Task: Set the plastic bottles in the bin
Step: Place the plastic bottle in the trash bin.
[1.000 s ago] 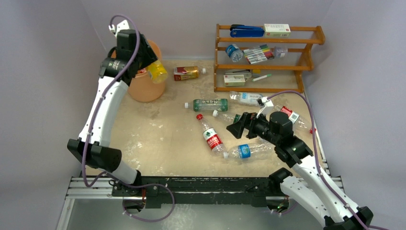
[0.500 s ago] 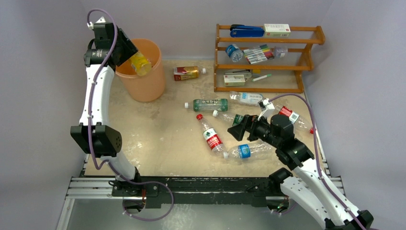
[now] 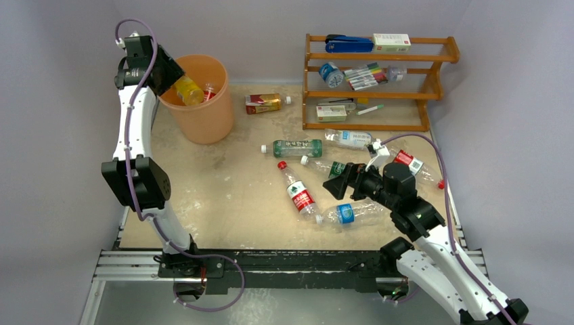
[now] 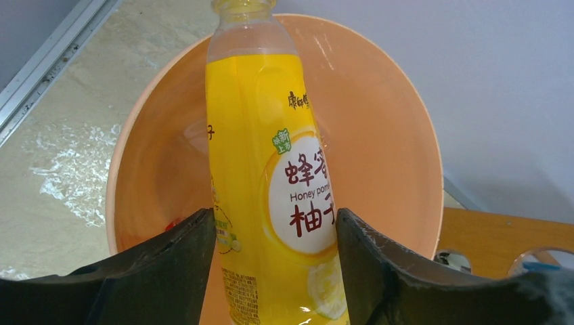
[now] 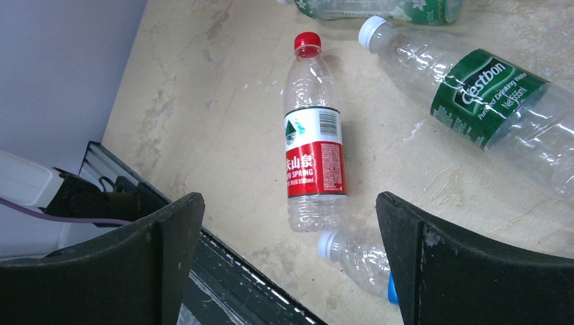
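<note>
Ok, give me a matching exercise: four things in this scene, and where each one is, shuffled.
1. yellow plastic bottle
2. clear red-labelled plastic bottle
3. boxy red-and-gold bottle
4. dark blue stapler

A. top shelf of the brown wooden rack
B. on the table between the round peach-orange plastic bin and the rack
C. gripped by the left end effector above the bin
D. on the table before the open right end effector

Pairs: 1-C, 2-D, 3-B, 4-A
</note>
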You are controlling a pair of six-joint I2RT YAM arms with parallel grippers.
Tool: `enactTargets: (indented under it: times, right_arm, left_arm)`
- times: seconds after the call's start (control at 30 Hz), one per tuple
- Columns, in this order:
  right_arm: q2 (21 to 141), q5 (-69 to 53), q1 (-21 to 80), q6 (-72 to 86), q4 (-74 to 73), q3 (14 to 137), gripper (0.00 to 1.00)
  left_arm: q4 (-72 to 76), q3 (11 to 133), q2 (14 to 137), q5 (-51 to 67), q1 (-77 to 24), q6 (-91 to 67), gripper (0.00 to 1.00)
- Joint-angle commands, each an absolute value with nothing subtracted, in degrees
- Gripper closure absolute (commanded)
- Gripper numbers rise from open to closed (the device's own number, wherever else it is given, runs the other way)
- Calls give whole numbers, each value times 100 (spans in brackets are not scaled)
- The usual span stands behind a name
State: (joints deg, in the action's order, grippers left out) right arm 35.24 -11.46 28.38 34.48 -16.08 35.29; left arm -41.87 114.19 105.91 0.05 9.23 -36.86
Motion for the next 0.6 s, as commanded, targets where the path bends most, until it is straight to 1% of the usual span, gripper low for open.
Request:
enactTargets:
  times: [0.0,0.07,0.17,0.4,0.57]
  right_arm:
    - [3522,-1089,2825,3506,-1456,3542,0]
    - [3553,-1094,2830,3499,-1425,3538,0]
    - [3606,-1122,2829,3498,-1361,3521,0]
    - [3712,-1147,2825,3490,-1273,3534,0]
    - [3835,-1229,2829,3523,-1129,3493,0]
  left_arm:
    - [-3883,11573,10534,182,918,-3617,34]
    - [-3860,11470,10441,124,919,-3577,28]
    - [-3916,11463,10323,71,915,-3507,21]
    - [-4334,11736,10046,274,896,-3355,19]
    - [-4483,11439,9537,238,471,-3270,18]
